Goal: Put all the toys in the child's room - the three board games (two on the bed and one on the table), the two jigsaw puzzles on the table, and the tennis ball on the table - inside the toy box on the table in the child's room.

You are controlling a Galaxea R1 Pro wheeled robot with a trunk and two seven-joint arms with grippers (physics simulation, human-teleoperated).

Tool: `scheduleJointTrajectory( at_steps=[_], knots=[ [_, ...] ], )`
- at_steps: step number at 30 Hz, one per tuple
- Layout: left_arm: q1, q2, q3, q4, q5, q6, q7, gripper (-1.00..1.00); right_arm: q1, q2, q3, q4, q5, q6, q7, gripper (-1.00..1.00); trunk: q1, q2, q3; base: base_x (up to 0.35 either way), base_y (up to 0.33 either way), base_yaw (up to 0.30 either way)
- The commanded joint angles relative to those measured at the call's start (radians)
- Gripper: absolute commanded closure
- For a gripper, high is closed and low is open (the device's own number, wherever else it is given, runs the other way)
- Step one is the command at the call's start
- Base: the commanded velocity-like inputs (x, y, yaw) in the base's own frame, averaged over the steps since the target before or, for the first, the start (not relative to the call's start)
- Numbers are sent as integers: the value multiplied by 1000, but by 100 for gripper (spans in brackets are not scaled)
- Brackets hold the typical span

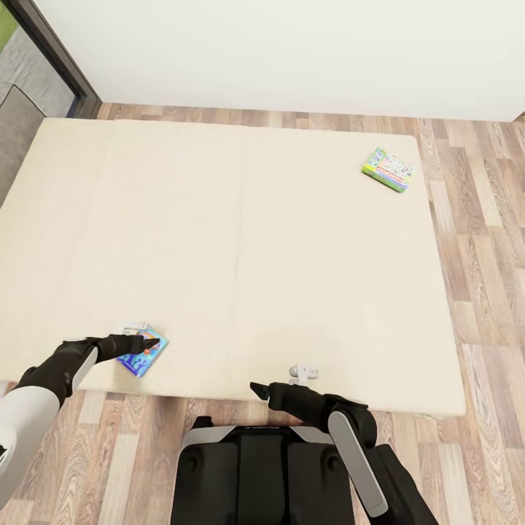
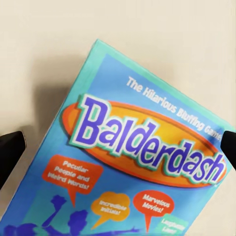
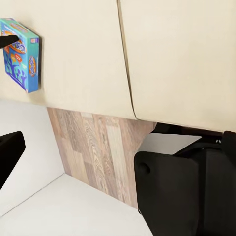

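blue balderdash board game box: lying flat near the beige bed edge
left gripper: fingers spreading, straddling it for pickup
right gripper: idling, fingers spread

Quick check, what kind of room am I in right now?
Likely a bedroom: a wide beige mattress low on a wood-plank floor by a white wall, with a blue Balderdash board-game box and a pastel green-edged game box on it.

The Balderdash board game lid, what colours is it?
The Balderdash board game is blue with a teal edge, an orange oval behind purple lettering; clearest in the left wrist view.
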Motion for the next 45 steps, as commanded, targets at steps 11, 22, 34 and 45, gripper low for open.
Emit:
scheduleJointTrajectory(
  at_steps=[11,22,34,45],
  knots=[
    [0,8,-3,-3,9,8,-1,-100,0,1,-1,-1,2,5,2,-100,1,-2,-1,-10,10,0],
    [0,18,-2,-4,9,11,-1,-100,0,3,1,-1,2,5,3,-100,1,-2,-1,0,0,0],
    [-1,22,-2,-4,10,50,0,-100,0,4,1,-1,2,5,3,-100,1,-2,-1,0,0,0],
    [-1,23,-4,-3,7,91,-2,-100,0,2,1,-1,3,5,3,-100,1,-2,-1,0,0,0]
  ],
)
